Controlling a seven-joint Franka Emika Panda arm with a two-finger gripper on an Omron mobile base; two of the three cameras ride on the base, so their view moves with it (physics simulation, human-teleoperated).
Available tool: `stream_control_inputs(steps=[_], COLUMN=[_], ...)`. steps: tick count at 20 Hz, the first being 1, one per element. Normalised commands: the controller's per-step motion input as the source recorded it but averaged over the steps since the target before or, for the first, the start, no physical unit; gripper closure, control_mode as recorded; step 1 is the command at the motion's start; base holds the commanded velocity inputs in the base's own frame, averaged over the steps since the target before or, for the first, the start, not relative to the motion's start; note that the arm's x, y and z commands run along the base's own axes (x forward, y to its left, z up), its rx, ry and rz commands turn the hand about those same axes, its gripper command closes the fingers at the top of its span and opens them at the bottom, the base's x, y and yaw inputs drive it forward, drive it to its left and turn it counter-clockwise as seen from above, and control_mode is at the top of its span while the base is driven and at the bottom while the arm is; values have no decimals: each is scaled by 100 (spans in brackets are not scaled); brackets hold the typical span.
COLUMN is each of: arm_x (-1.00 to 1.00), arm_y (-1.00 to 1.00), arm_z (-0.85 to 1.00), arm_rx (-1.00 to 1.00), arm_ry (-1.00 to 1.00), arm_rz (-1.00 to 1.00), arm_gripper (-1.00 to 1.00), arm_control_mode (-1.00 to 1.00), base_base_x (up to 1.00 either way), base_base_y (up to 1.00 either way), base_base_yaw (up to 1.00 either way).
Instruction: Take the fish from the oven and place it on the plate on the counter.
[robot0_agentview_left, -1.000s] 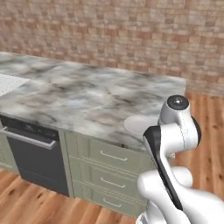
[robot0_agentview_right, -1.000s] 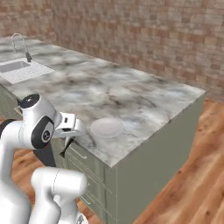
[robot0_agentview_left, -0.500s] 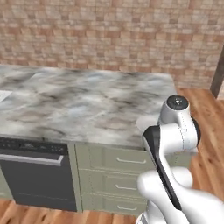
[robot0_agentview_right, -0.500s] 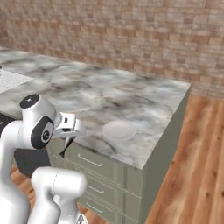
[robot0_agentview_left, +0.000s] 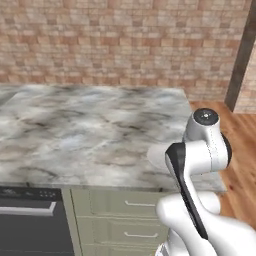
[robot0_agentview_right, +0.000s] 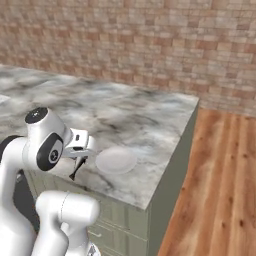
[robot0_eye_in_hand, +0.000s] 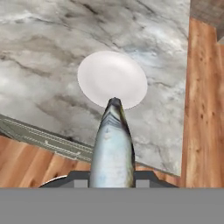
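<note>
The fish (robot0_eye_in_hand: 113, 148) is held in the part-closed gripper (robot0_agentview_right: 75, 167), hanging tail-down just short of the counter's (robot0_agentview_right: 150, 117) front edge. It is judged light, stiff and slippery, best gripped mid-body. Beyond it, the plate (robot0_eye_in_hand: 112, 79) sits near the counter's front right corner.

The plate (robot0_agentview_right: 115, 160) lies on the table (robot0_agentview_right: 130, 115) near its front edge, close to the right-hand corner, with the brick wall (robot0_agentview_right: 150, 45) behind. The end effector (robot0_agentview_right: 77, 167) hangs just left of the plate, over the table's front edge, above the drawers (robot0_agentview_left: 135, 220). From the hand camera, the fish (robot0_eye_in_hand: 113, 146) juts forward, its far tip lying over the plate's (robot0_eye_in_hand: 111, 81) near rim. The wooden floor (robot0_agentview_right: 215, 185) lies to the right of the table.
</note>
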Motion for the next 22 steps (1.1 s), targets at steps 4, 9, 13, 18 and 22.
stream_control_inputs(steps=[4,9,13,18,22], arm_x=[0,0,0,0,0], arm_y=[0,0,0,0,0], arm_z=[0,0,0,0,0], arm_rx=[0,0,0,0,0], arm_ry=[0,0,0,0,0], arm_rz=[0,0,0,0,0], arm_gripper=[100,100,100,100,100], arm_control_mode=[100,100,100,100,100], base_base_x=[58,20,-12,-44,-8], base_base_y=[17,4,32,8,7], base_base_yaw=[-27,-21,-17,-16,-13])
